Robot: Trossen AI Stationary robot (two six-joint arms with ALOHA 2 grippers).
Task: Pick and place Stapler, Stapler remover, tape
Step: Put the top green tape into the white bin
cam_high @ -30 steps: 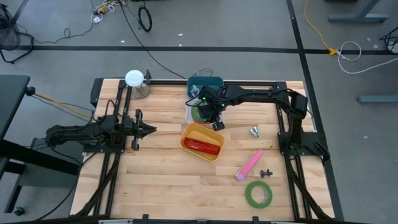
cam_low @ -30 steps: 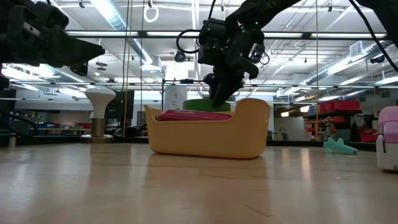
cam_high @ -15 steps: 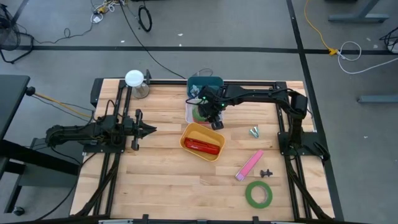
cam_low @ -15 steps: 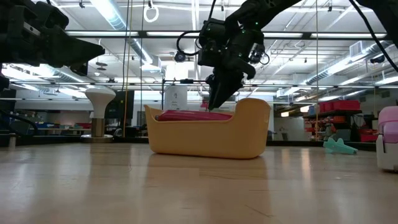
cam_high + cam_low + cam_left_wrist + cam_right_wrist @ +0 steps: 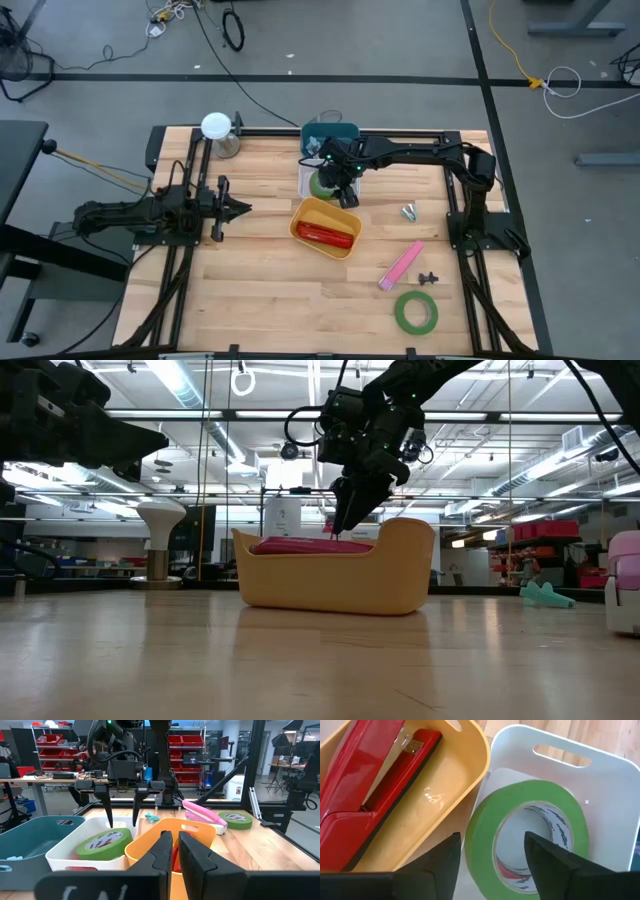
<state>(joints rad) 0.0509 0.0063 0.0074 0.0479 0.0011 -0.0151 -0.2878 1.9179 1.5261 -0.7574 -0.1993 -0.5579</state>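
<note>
- Over the white bin (image 5: 307, 186) at table's far middle: R gripper (image 5: 333, 184) hangs pointing down, arm stretched across from its base at the right edge, elbow folded near that base.
- R fingers (image 5: 107, 805) stand apart, nothing between them; tips just above the green roll (image 5: 532, 837), not touching it as far as left wrist view shows.
- Green roll lies in the white bin, leaning a bit, a red roll (image 5: 512, 869) partly showing under it through the open centre.
- White bin sits betw. the teal bin (image 5: 330, 133) behind and the yellow bin (image 5: 324, 243) in front, touching or nearly touching the yellow one.
- Red stapler (image 5: 325, 235) lies flat in the yellow bin, lengthwise.
- L gripper (image 5: 240, 208) waits at table's left side, arm low and stretched level, pointing toward the yellow bin; fingers (image 5: 165, 851) pressed together, holding nothing.
- Still on the bare table, right front: pink stapler (image 5: 401, 265) lying at a slant, small black remover (image 5: 428, 277) just beside it, 2nd green roll (image 5: 415, 312) flat near the front edge.
- Small teal-and-metal item (image 5: 409, 211) lies alone, betw. the yellow bin and the R arm base; can't tell what it is.
- White knob on a metal cup (image 5: 221, 135) stands at the far left corner.
</note>
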